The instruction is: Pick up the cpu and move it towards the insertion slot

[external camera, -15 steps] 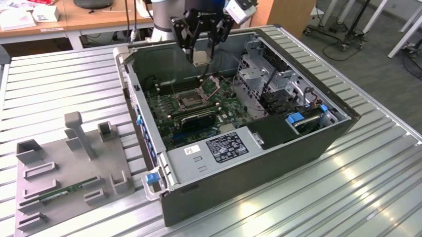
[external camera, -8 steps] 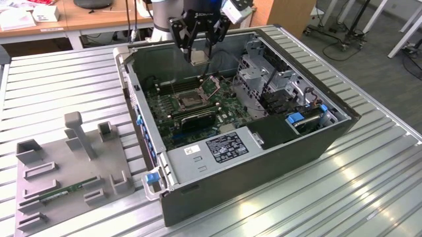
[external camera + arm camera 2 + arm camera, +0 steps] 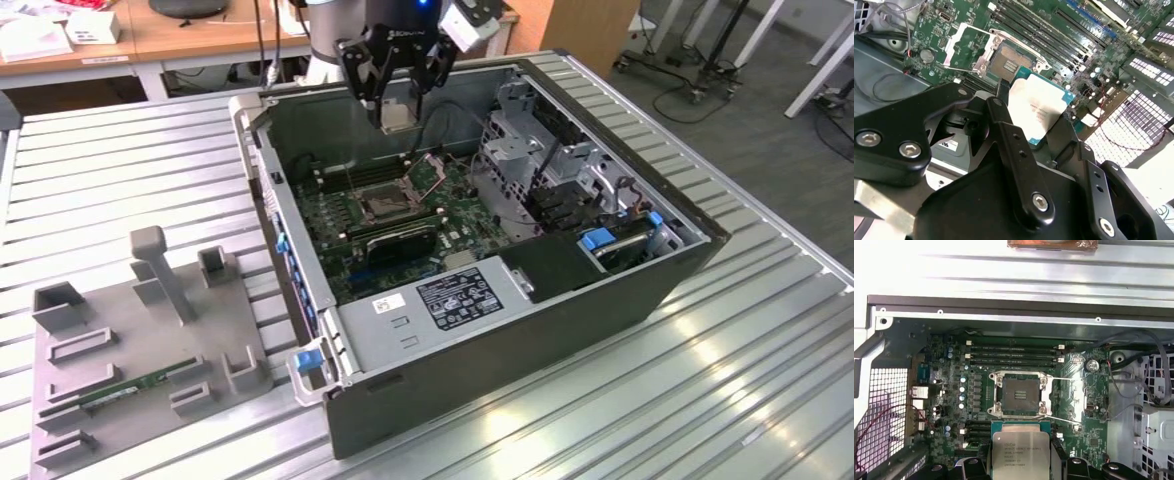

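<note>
The gripper (image 3: 396,112) hangs above the open case (image 3: 667,262), its fingers (image 3: 1009,135) closed on the cpu (image 3: 1038,106) — the chip sits pinched between them by its edges, silver lid showing (printed side towards both wrist cameras). In the exterior view the cpu (image 3: 396,115) is in the air over the back part of the board (image 3: 461,215), with the slot (image 3: 388,203) below it at about 6 o'clock, well apart from it. In the first wrist view the cpu (image 3: 1019,452) is just beside the slot (image 3: 1018,395) without overlapping its frame. The slot's dark centre is uncovered. On the grey fixture (image 3: 147,370) at the exterior view's left lies a green memory stick (image 3: 127,390) — apart from the case.
</note>
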`<act>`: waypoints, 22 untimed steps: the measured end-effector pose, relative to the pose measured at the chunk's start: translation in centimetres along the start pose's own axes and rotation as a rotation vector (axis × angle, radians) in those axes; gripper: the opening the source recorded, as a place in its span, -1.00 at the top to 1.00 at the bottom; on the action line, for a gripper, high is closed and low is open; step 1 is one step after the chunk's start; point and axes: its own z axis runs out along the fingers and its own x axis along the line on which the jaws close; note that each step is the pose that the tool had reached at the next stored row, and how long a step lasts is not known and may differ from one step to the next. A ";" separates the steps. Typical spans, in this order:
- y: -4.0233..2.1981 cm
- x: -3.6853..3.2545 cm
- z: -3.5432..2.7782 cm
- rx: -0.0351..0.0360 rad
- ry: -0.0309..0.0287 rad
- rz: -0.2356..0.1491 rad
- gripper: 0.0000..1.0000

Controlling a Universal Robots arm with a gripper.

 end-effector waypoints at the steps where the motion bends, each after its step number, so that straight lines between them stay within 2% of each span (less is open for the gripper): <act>1: 0.05 0.02 0.10 0.0000 0.0000 0.000 -0.09; 12: 1.26 0.02 1.35 0.0000 0.0000 0.000 -0.09; 22: 1.58 0.01 1.50 0.0000 0.0001 0.000 -0.09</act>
